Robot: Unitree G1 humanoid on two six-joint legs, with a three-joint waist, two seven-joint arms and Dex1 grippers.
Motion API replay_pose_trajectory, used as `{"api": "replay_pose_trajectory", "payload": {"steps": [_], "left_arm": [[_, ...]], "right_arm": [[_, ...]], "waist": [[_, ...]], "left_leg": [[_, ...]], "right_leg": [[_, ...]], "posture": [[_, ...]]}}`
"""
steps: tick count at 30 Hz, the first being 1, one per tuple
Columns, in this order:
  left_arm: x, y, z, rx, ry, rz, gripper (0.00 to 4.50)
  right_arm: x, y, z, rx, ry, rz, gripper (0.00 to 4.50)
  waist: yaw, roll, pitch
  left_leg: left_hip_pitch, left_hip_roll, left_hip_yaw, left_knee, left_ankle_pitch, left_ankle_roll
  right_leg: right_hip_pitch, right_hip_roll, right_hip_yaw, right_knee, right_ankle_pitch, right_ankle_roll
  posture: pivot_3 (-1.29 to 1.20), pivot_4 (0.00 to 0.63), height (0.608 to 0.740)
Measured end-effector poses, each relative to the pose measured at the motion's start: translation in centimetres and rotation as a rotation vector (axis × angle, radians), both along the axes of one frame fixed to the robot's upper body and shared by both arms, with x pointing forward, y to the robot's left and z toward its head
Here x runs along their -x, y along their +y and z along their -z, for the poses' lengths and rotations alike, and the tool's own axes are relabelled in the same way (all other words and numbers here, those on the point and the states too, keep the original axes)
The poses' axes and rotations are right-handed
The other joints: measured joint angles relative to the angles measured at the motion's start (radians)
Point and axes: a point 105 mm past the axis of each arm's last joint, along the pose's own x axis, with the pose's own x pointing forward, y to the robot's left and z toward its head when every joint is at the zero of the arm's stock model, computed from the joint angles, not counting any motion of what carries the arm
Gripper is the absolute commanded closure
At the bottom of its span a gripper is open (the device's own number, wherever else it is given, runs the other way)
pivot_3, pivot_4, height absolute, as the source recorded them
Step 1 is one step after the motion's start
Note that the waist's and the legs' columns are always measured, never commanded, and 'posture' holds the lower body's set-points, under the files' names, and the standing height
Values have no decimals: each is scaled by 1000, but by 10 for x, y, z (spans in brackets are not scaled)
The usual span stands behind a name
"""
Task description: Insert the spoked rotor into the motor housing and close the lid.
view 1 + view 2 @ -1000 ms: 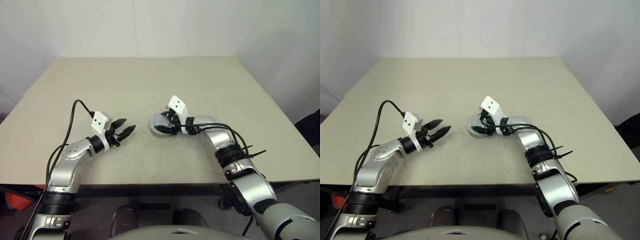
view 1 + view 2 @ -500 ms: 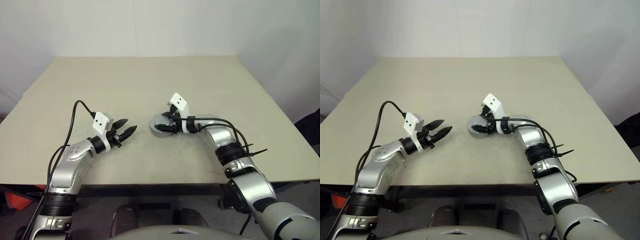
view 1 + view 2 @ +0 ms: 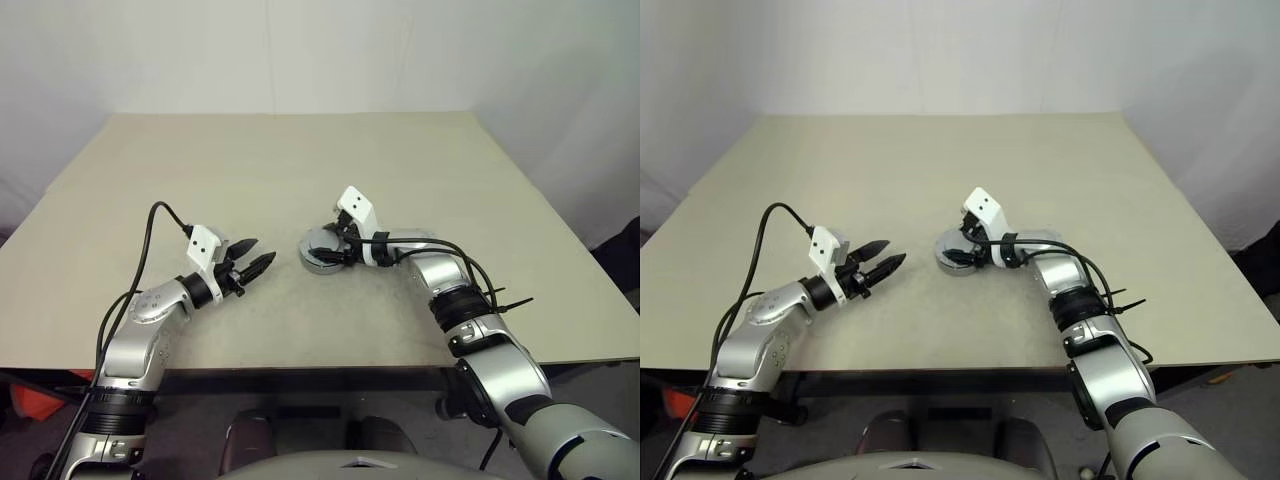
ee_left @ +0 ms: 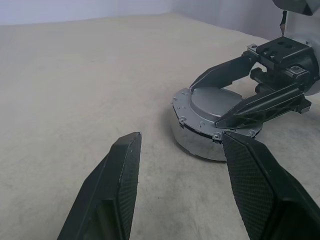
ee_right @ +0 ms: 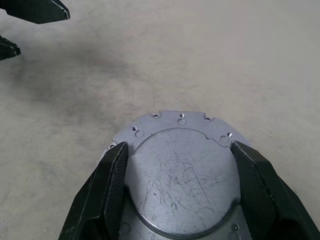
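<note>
Counting what lies on the tabletop [image 3: 200, 170]: one round assembly, made of one motor housing [image 4: 197, 143] with one lid [image 4: 212, 105] seated on top of it. Two grippers are in view, each with two black fingers.

The assembly sits near the middle of the tabletop, slightly toward the robot's right. The motor housing shows as a shallow cup with a dull, matt grey side wall. The lid is dull grey, round and about as wide as the housing; its upper face is smooth and finely scratched, with a raised central disc and a flat outer flange. The flange carries several small holes and screw points and has a notched edge on one side. The lid lies flat and level on the housing. The inside of the housing is covered; the spoked rotor cannot be seen.

The right gripper [image 3: 335, 252] is at the assembly, its fingers [image 5: 102, 195] spread to either side of the lid's raised centre, lying over the flange; whether they touch the metal cannot be told.

The left gripper [image 3: 250, 262] hovers over bare tabletop well to the left of the assembly, pointing toward it, fingers [image 4: 112, 192] spread apart and holding nothing.
</note>
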Motion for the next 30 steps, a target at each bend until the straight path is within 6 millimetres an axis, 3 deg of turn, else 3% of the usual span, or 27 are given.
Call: {"api": "replay_pose_trajectory", "payload": {"steps": [15, 21, 24, 30], "left_arm": [[-1, 0, 0, -5, -1, -7, 1782], [-18, -2, 3, 55, 50, -81, 1782], [-25, -4, 5, 73, 71, -83, 2325], [-31, -16, -1, 74, 64, 3, 4301]], "right_arm": [[1, 0, 5, 43, -23, -17, 1367], [-1, 0, 7, 50, -18, -11, 1367], [-1, 1, 7, 49, -17, -14, 1367], [-1, 0, 7, 50, -18, -9, 1367]], "waist": [[0, 0, 0], [0, 0, -1], [-1, 0, -1], [0, 0, -1]], "left_leg": [[4, 0, 0, 0, 0, 0], [9, 0, 0, 0, 0, 0], [10, 0, 0, 0, 0, 0], [11, 0, 0, 0, 0, 0]], "right_leg": [[4, 0, 0, 0, 0, 0], [10, 0, 0, 0, 0, 0], [11, 0, 0, 0, 0, 0], [11, 0, 0, 0, 0, 0]], "posture": [[0, 0, 740], [0, 0, 740], [0, 0, 740], [0, 0, 740]]}}
